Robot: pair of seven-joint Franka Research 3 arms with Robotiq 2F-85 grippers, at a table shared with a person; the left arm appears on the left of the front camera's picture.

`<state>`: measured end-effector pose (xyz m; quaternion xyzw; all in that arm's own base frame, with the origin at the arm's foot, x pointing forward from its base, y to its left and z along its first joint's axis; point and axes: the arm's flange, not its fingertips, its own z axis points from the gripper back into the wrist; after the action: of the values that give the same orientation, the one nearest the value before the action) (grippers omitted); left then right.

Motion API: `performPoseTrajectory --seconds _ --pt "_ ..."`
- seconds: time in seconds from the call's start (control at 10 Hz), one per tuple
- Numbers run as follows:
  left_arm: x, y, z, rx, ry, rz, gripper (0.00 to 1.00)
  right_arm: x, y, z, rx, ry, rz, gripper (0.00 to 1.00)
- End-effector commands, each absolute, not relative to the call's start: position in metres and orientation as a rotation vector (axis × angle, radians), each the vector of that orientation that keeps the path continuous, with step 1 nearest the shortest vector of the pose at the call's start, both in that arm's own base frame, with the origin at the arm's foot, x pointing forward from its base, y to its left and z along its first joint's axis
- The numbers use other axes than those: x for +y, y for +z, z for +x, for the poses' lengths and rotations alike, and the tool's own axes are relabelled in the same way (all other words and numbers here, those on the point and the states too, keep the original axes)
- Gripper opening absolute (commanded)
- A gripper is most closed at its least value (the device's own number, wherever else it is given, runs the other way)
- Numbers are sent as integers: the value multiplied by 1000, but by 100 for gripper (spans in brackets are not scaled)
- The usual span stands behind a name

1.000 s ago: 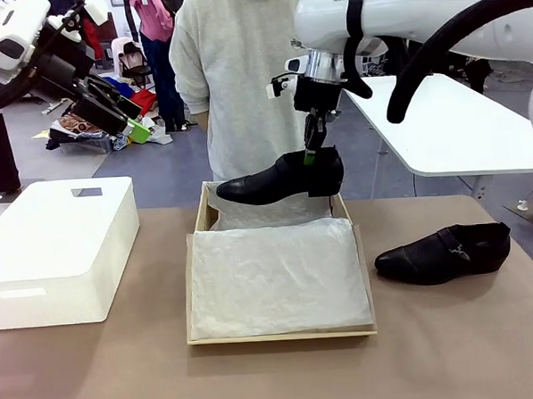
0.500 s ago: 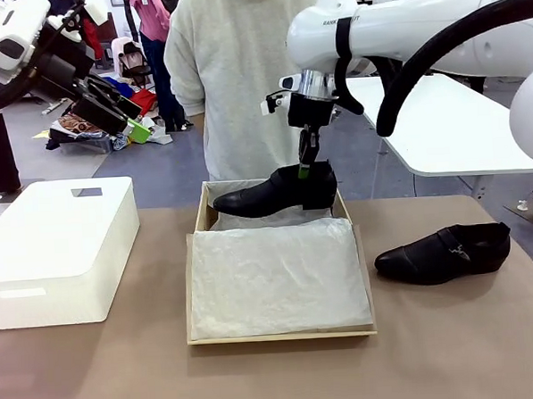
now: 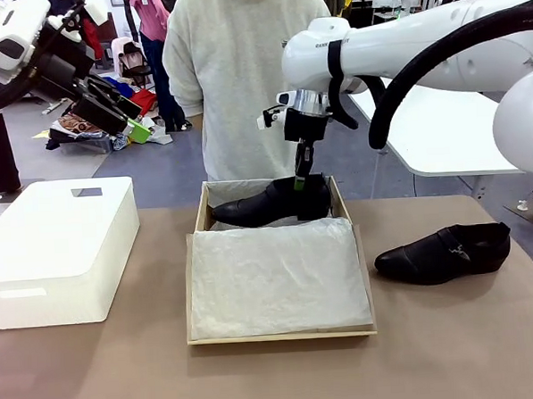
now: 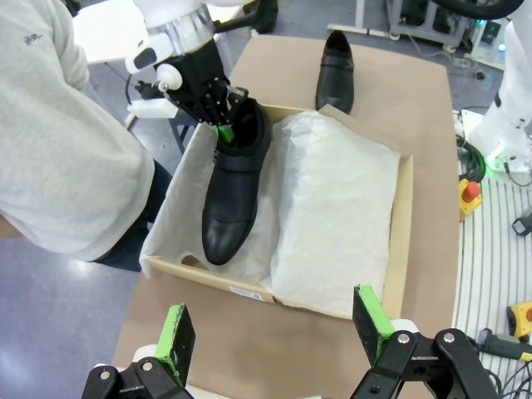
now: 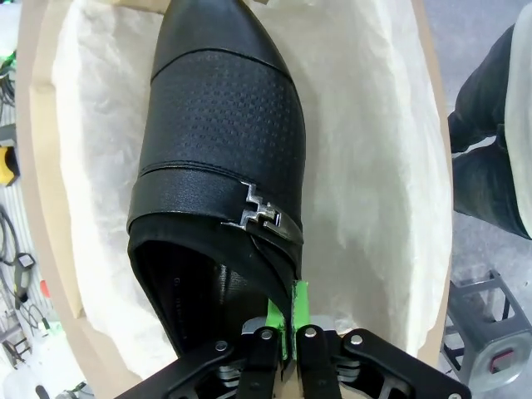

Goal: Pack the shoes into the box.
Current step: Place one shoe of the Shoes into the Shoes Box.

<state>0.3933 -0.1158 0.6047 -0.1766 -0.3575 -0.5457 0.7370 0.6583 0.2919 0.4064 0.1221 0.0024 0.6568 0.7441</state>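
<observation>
Evidently the right gripper (image 3: pixel 300 182) was clamped on the heel rim of one black dress shoe (image 3: pixel 262 204) low at the far end of the cardboard shoebox (image 3: pixel 283 336), and so thin a pinch looked liable to slip, tipping it onto the heaped tissue paper (image 3: pixel 275 279).

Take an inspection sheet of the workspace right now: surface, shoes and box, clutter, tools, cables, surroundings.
Surface: brown table, smooth, nothing spilled.
Job's things: box open, tissue paper lining it; one shoe low in its far end, contact with the lining cannot be told; second shoe on the table, to the robot's right of the box.
Clutter: white plastic box on the table's left side.
Tools: right tool shut on the shoe's heel rim; left tool open, held high.
Cables: black hose along the right arm.
Surroundings: person at the far side; white table behind.
</observation>
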Motion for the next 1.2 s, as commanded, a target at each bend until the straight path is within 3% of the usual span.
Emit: performPoseTrajectory --seconds 0.0,0.6,1.1 --pt "-115 606 394 -798 -1201 -406 100 300 400 663 15 1401 221 0" --pt "-115 606 394 -798 -1201 -406 100 298 375 666 28 1392 240 0" --pt "-115 606 394 -798 -1201 -406 100 291 395 656 36 1408 278 95"
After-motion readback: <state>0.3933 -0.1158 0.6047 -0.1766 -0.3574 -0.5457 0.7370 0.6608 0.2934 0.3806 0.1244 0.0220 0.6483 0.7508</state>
